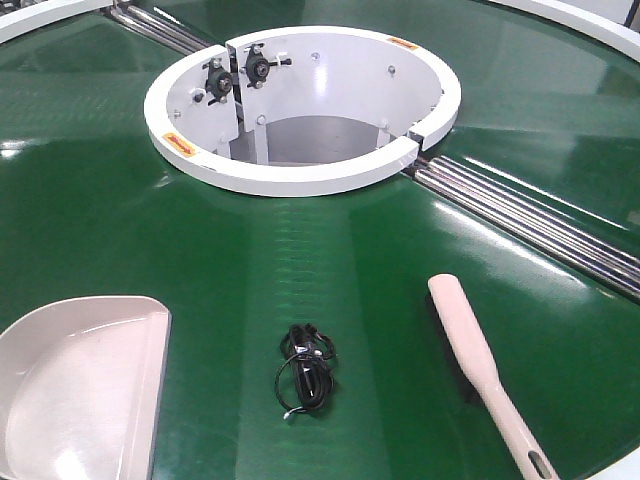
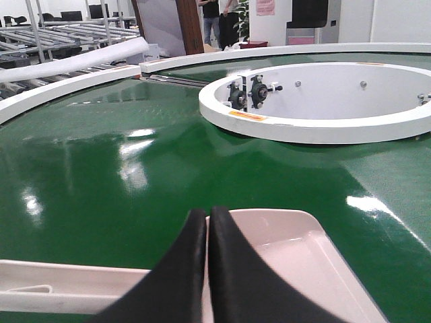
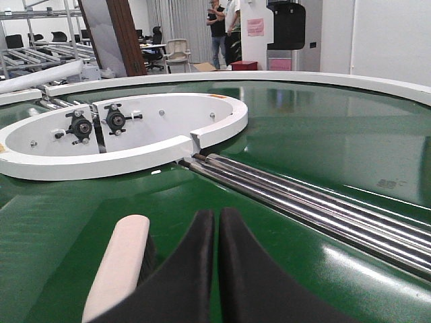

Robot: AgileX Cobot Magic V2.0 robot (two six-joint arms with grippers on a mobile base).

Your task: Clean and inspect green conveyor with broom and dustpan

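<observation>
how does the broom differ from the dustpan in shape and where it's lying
The dustpan is a broad, rounded scoop at the lower left; the broom is long and narrow, at the lower right. The broom shows dark bristles beneath; the dustpan is plain and empty. Both are pale beige-pink plastic, lying on the green conveyor.

Conveyor (image 1: 330, 250), seen from its near edge. The hub ring (image 1: 300, 178) sits toward the far edge, at centre. Roller strips (image 1: 530, 215) run from the ring toward the right edge and the far left corner. The dustpan (image 1: 75, 390) lies at the near left corner. The broom (image 1: 480, 370) lies by the near right corner. A coiled cable (image 1: 308, 367) lies between them, apart from both.
</observation>
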